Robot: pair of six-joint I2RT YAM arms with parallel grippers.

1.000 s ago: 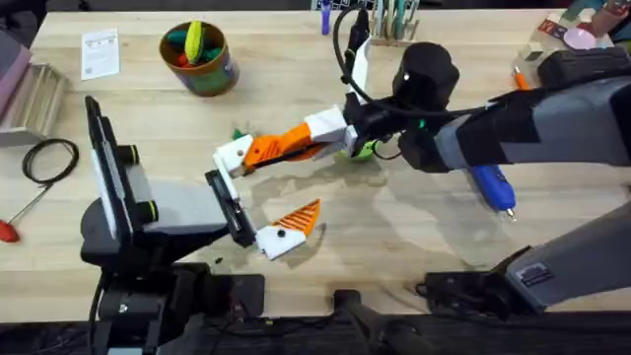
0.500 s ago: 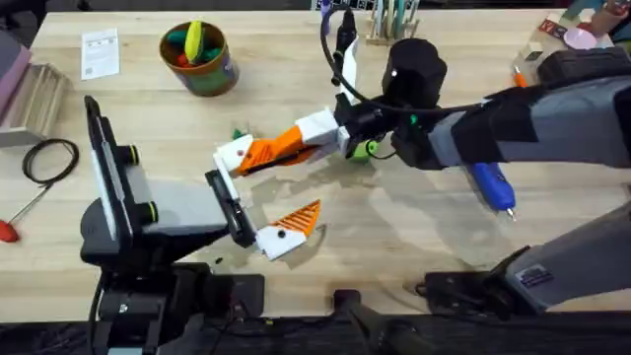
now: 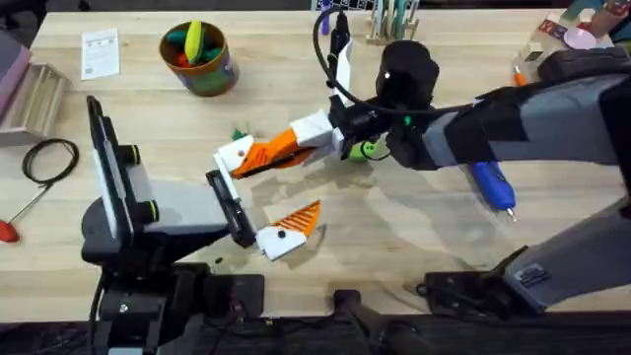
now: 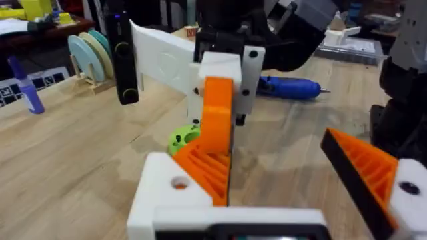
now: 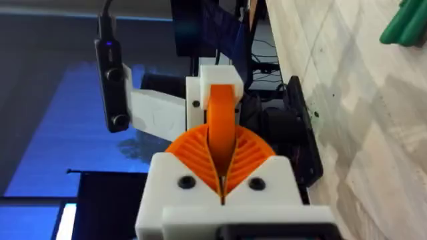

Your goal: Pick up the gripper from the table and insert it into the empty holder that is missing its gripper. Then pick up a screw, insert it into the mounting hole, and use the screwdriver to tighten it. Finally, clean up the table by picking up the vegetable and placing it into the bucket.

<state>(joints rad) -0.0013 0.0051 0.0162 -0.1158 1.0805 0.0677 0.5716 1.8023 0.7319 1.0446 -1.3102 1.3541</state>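
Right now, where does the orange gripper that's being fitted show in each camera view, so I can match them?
Overhead: the gripper sits just left of the picture's centre, beside the holder.
Left wrist: it is in the middle foreground, ribbed face showing, at the holder.
Right wrist: it is at the picture's centre, pointing towards the holder.
Shared landmark: the white holder next to it.

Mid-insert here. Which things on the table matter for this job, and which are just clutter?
Job: orange gripper, white holder, green disc, blue screwdriver, dark green vegetable, bucket.
Lying about: black cable loop, red-handled tool, paper card.
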